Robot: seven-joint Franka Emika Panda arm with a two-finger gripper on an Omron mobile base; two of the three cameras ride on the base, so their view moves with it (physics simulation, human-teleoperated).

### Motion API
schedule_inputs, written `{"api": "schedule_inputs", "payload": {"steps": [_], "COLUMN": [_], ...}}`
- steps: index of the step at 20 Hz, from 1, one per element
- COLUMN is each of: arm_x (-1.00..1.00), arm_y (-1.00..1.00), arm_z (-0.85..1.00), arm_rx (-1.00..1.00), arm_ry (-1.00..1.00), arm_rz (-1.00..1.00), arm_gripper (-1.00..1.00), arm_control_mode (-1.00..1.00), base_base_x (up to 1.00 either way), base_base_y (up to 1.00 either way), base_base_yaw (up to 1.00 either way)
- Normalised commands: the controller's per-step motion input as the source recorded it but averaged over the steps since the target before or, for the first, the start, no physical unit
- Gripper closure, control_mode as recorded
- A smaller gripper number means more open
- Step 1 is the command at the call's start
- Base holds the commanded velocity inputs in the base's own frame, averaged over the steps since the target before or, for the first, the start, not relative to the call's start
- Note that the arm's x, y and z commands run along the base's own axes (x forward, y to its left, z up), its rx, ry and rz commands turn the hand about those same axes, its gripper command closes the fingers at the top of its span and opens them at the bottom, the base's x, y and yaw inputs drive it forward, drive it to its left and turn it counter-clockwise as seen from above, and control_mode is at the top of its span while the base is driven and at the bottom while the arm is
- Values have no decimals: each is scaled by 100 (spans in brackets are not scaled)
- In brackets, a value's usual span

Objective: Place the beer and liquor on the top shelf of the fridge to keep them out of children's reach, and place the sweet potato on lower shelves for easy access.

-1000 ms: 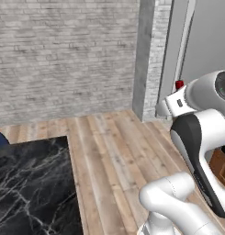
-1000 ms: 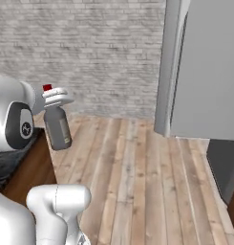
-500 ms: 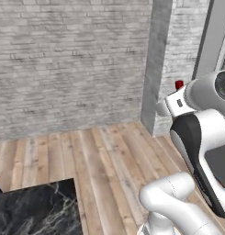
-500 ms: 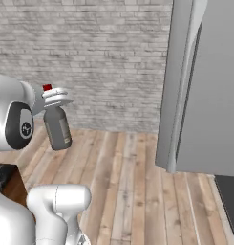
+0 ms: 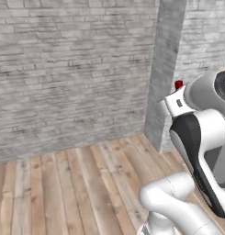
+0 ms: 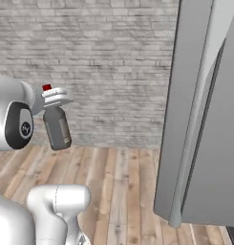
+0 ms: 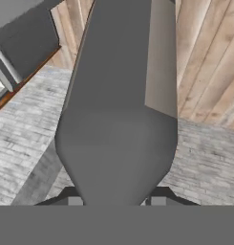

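Observation:
The liquor (image 6: 57,128), a greyish bottle with a red cap (image 6: 47,87), hangs upright in the air with my gripper (image 6: 54,98) shut around its neck. In the left base view the red cap (image 5: 178,84) peeks above the white hand of my gripper (image 5: 175,103). In the hand view the liquor (image 7: 118,110) stretches away between the tips of my gripper (image 7: 116,199). The fridge (image 6: 204,115) rises at the right as a tall grey door seen edge-on, well apart from the bottle. Its shelves are hidden.
A grey brick wall (image 6: 99,72) runs along the back above a wooden plank floor (image 6: 123,177). A grey upright panel (image 5: 166,69) stands just behind the hand in the left base view. A dark grey block with a brown edge (image 7: 23,43) lies at the hand view's upper left.
Both base views have shifted, so the camera has moved: the black marble counter has left the left base view and the fridge door looms larger. The bottle stays in the gripper.

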Motion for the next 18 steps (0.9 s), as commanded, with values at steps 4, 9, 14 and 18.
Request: {"api": "schedule_inputs", "payload": {"steps": [4,9,14,18], "arm_x": [0,0,0,0], "arm_y": [0,0,0,0], "arm_z": [0,0,0,0], "arm_rx": [0,0,0,0], "arm_ry": [0,0,0,0], "arm_rz": [0,0,0,0], "arm_gripper": [100,100,100,100], "arm_control_mode": [100,100,100,100], "base_base_x": [96,79,49,34], "base_base_y": [0,0,0,0], "base_base_yaw": [-31,-39,-49,-58]}}
